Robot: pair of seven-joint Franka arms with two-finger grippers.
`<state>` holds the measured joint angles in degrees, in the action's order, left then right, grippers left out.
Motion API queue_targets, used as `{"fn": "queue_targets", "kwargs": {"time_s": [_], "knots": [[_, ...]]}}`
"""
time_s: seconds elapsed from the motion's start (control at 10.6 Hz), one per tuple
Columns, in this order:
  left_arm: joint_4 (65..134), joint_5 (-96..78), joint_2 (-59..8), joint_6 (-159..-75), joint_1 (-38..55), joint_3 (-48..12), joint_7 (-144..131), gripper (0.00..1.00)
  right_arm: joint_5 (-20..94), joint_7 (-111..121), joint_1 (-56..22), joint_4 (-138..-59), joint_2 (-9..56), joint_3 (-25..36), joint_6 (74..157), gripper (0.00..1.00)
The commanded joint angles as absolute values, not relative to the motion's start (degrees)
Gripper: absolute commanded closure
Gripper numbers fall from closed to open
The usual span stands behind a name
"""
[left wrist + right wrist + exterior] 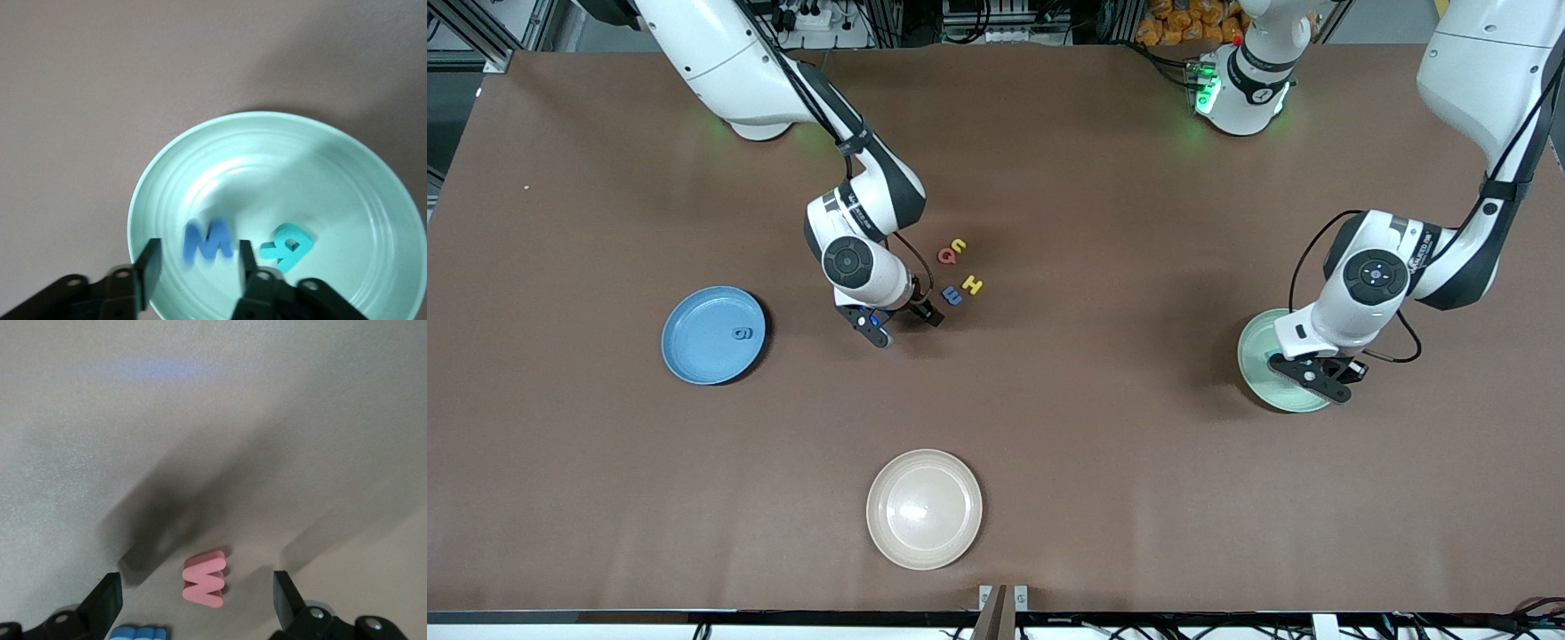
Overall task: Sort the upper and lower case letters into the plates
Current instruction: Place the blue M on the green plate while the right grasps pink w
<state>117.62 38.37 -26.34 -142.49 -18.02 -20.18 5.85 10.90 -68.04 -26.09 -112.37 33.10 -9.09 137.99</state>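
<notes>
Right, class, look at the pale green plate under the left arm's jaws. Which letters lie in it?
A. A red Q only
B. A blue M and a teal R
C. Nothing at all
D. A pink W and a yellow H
B: the left wrist view shows a blue M and a teal R lying in the green plate, side by side and apart, with the left gripper just above them.

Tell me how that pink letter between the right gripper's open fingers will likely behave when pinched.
The pink letter looks like thick foam, so probably light and slightly squashy. It lies flat on the table, so an off-centre touch from the right gripper may turn it. Its matte surface suggests little slipping.
</notes>
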Motion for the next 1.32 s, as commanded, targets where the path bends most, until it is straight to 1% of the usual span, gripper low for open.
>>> {"fn": "queue_targets", "kwargs": {"time_s": [0.0,0.19,0.38,0.47,0.56,0.75,0.85,1.03,1.22], "knots": [[118.04,38.41,-24.7,-142.56,-17.23,-19.95,6.68,0.0,10.72,-69.26,-26.28,-113.99,31.99,-9.32,138.96,0.0],[118.04,37.1,-23.04,-142.56,-16.27,-21.35,6.42,0.0,10.81,-69.26,-26.37,-114.08,32.17,-9.32,140.0,0.0],[118.3,28.0,-21.02,-142.47,-13.46,-22.41,6.07,0.0,10.72,-69.26,-26.37,-114.17,32.25,-9.32,140.01,0.02],[118.3,22.29,-20.4,-142.47,-11.79,-23.11,5.89,0.0,10.72,-69.26,-26.37,-114.17,32.26,-9.32,140.01,0.1],[118.21,18.67,-20.13,-142.47,-8.73,-23.2,4.84,0.0,10.72,-69.26,-26.37,-114.26,32.26,-9.32,140.1,0.16],[118.04,18.11,-20.65,-142.47,-3.98,-23.64,0.11,0.0,10.72,-69.26,-26.37,-114.52,32.26,-9.32,140.71,0.29],[118.04,18.02,-20.92,-142.47,-1.26,-24.25,-3.31,0.0,10.72,-69.26,-26.37,-114.43,32.34,-9.32,140.71,0.38],[118.04,18.02,-21.53,-142.47,2.62,-27.4,-14.27,0.0,10.72,-69.17,-26.37,-114.43,32.43,-9.32,140.71,0.56],[117.51,18.1,-23.11,-142.56,7.45,-29.26,-20.72,0.0,10.72,-69.17,-26.28,-114.52,32.43,-9.32,140.71,0.65]]}}
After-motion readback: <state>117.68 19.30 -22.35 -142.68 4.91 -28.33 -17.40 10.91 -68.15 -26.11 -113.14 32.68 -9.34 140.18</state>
